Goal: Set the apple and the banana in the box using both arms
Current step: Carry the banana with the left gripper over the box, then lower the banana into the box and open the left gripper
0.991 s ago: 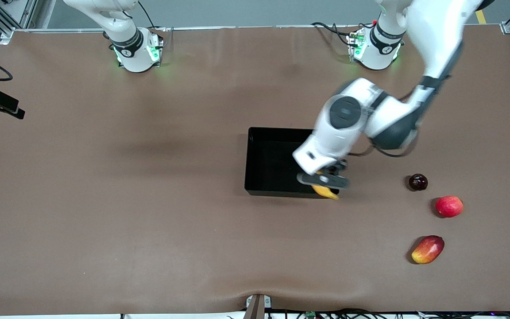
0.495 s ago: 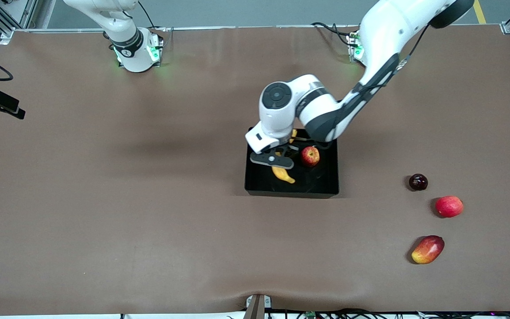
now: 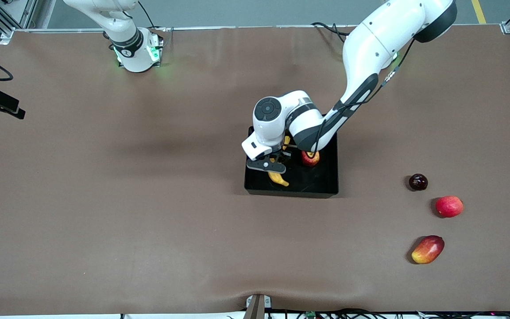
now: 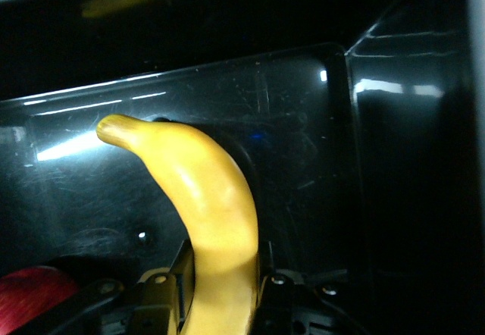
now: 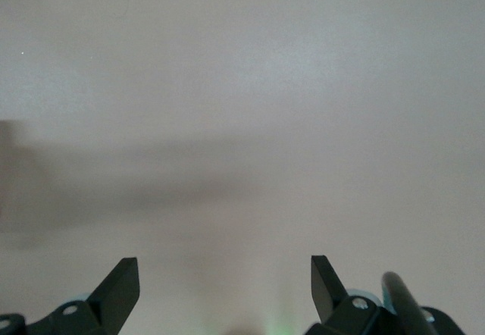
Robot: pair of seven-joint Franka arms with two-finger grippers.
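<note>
- The box (image 3: 326, 177), a glossy black open-topped bin with low walls, sits on the brown desk (image 3: 148, 221) about midway between the two arms' ends.
- Two fruits are in the box. The apple (image 3: 310, 158) rests on its floor toward the left arm's end, partly covered in the front view by the left arm's forearm.
- The banana (image 3: 278, 178) is the other; its free end points toward the wall of the box nearest the front camera.
- The left hand (image 3: 277, 161) is down inside the box and clamped on the banana. In the left wrist view, the banana (image 4: 204, 191) rises from between the black fingers (image 4: 163, 305), and its tip lies at or just above the shiny black floor; I cannot tell whether it touches.
- A red curve at the edge of the left wrist view is the apple (image 4: 34, 297), just beside the left hand.
- The right arm waits up at its own base. The right hand (image 5: 225, 282) shows at the left edge of the front view and in the right wrist view, its fingers (image 5: 121, 286) spread wide apart and holding nothing, over bare desk.
- Three fruits lie on the desk outside the box, toward the left arm's end: a small dark round fruit (image 3: 418, 182), a pinkish-red round fruit (image 3: 449, 206) and, nearest the front camera, an oblong red-yellow fruit (image 3: 428, 249).
</note>
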